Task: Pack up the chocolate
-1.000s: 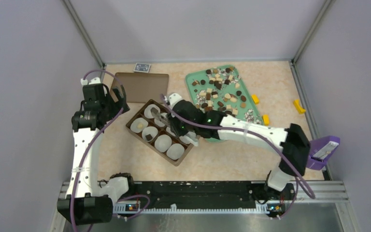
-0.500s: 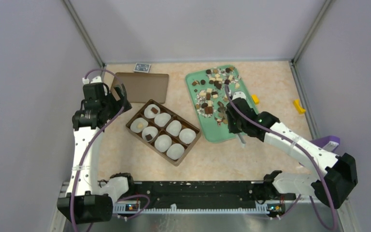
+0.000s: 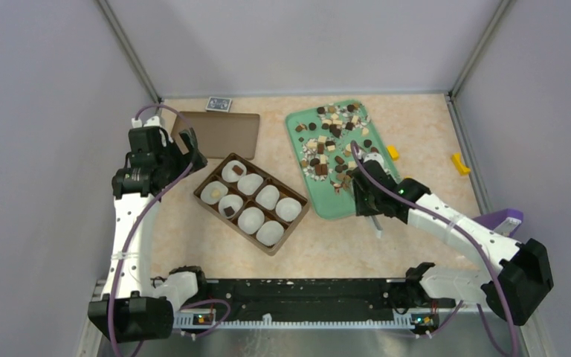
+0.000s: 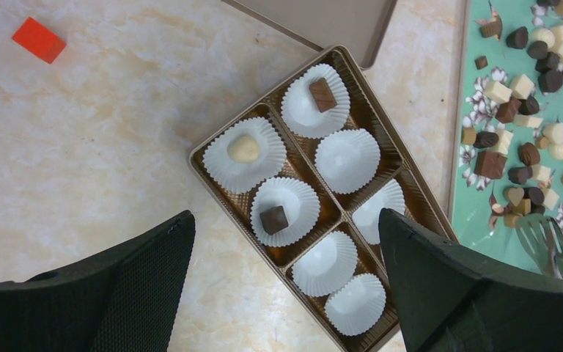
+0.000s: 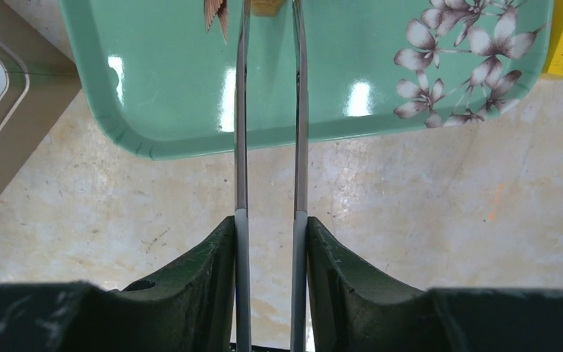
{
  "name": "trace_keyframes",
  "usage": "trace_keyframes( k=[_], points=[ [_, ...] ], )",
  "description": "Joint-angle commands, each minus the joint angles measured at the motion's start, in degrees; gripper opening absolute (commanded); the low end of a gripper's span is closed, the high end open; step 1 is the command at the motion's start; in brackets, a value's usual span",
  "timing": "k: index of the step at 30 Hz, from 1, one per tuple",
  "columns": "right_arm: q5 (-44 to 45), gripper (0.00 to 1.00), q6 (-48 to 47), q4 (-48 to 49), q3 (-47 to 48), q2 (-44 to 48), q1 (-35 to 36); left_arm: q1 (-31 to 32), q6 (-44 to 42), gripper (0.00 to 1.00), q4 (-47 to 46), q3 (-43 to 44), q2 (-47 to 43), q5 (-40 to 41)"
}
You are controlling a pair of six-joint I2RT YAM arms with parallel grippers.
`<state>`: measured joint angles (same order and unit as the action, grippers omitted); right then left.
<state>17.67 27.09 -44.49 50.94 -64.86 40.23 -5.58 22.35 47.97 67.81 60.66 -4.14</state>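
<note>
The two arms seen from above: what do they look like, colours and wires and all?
The left arm and right arm are slim white tubes linked by black joints, each trailed by a looping purple cable. A green light glows on the right one. The left pincer and right pincer are black, with wedge-shaped fingers finely mesh-textured.

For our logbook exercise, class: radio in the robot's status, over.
Left gripper open, beside box. Right gripper shut on tongs over tray. Three chocolates boxed. Nothing blocking.
</note>
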Motion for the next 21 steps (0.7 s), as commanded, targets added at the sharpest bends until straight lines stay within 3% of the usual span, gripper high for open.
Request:
trace_keyframes(
  k=[1, 11, 21],
  points=[
    [-0.58, 0.36, -0.07, 4.69, -0.43, -1.92, -0.5, 0.11, -2.24, 0.99, -3.22, -0.67, -0.19, -5.22],
    [-0.87, 0.39, -0.76, 5.97, -0.28, -4.07, -0.5, 4.3, -4.05, 0.99, -3.32, -2.58, 0.75, -7.54],
    [-2.18, 0.42, -0.55, 6.08, 0.17, 0.15, -0.5, 4.62, -3.46, 0.99, -3.69, -2.7, 1.07, -6.94]
  ],
)
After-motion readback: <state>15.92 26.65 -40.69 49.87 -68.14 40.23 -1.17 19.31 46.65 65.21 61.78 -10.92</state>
